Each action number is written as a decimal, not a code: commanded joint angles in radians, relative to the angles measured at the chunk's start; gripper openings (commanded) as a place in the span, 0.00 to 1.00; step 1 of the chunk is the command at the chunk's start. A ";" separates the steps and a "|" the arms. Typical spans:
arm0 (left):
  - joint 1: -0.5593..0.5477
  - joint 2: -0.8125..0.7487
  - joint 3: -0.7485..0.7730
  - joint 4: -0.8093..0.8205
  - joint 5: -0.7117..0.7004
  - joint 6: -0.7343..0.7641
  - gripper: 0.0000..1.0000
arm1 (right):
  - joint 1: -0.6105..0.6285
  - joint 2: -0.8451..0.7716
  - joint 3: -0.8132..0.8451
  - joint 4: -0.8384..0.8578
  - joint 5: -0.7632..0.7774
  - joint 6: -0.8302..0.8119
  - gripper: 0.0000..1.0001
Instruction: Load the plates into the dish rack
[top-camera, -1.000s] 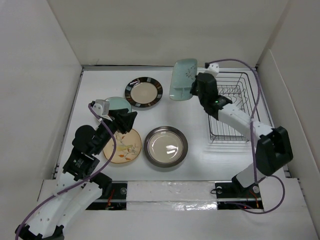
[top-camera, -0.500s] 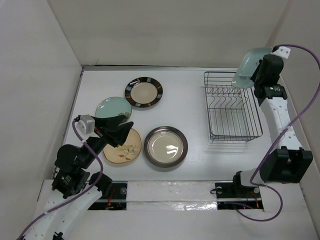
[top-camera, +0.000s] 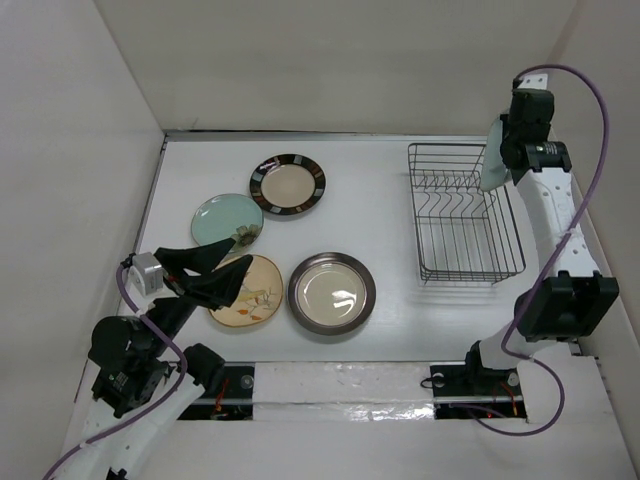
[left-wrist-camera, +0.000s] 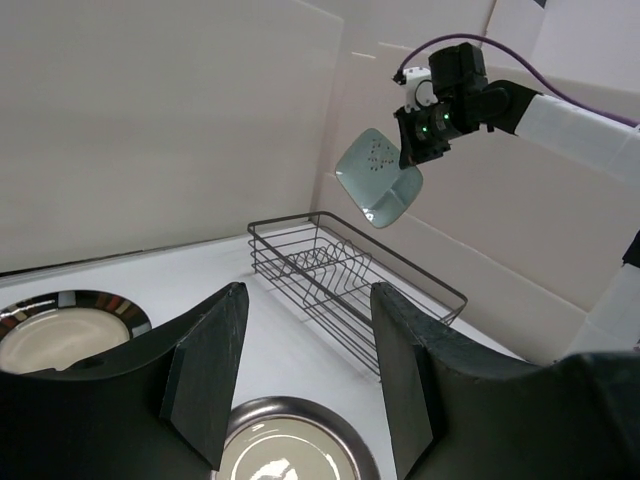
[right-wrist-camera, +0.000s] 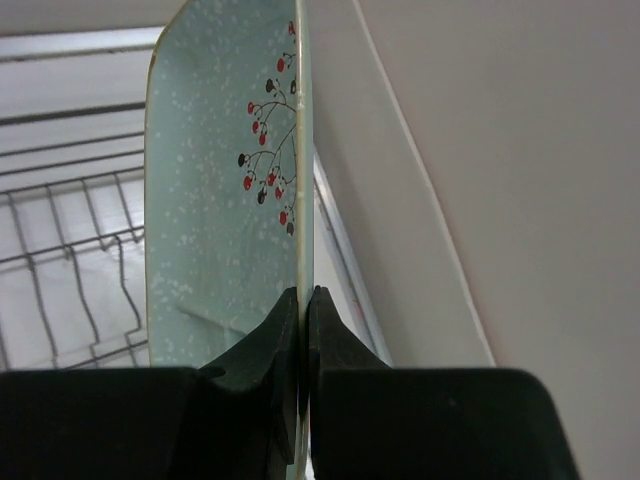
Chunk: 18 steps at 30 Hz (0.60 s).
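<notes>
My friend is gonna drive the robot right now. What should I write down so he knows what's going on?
Right pincer: shut on the mint-green plate, held on edge in the air by the far right corner of the dish rack.
Left pincer: open, holding nothing, hovering by the tan leaf plate.
Flat on the table: brown-rimmed plate, pale teal plate, tan leaf plate, silver plate.
Done: one plate picked up; none is in the rack yet.
Left: slot the mint-green plate between the prongs, then load the other four.
</notes>
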 joint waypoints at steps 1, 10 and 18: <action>-0.007 -0.014 0.024 0.024 -0.002 0.013 0.49 | 0.025 -0.029 -0.026 0.141 0.167 -0.143 0.00; -0.018 -0.023 0.021 0.013 -0.022 0.019 0.50 | 0.071 0.051 -0.103 0.277 0.239 -0.329 0.00; -0.018 -0.019 0.021 0.007 -0.036 0.020 0.50 | 0.103 0.104 -0.063 0.319 0.260 -0.467 0.00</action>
